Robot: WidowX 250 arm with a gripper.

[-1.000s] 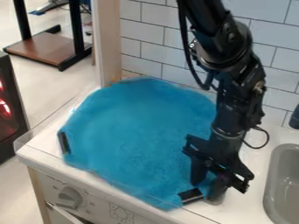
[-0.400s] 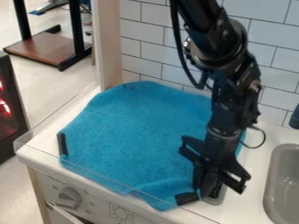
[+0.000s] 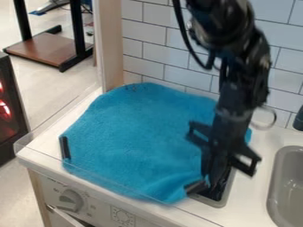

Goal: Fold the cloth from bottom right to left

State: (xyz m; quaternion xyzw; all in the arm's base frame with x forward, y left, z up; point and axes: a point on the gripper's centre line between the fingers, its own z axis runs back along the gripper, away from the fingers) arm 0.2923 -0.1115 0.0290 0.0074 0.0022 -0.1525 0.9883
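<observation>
The black gripper (image 3: 214,181) hangs over the front right part of the stove top, at the lower right corner of the blue cloth (image 3: 139,137). Its fingers are together, shut on the cloth's edge, and folds run from there toward the lower left. A black strip (image 3: 195,187) lies at the cloth's edge just left of the fingertips. Another black strip (image 3: 64,147) marks the cloth's left edge. The rest of the cloth is spread fairly flat, its right side partly hidden behind the arm.
A grey-rimmed dark burner (image 3: 220,189) shows beside and below the gripper. The grey sink (image 3: 290,186) is at the right, the tiled wall (image 3: 168,48) behind. A clear guard (image 3: 44,156) runs along the front edge, with a knob (image 3: 71,200) below it.
The fingers have closed at the cloth's corner. Since then the corner has shifted up and slightly back with the gripper, baring more of the burner.
</observation>
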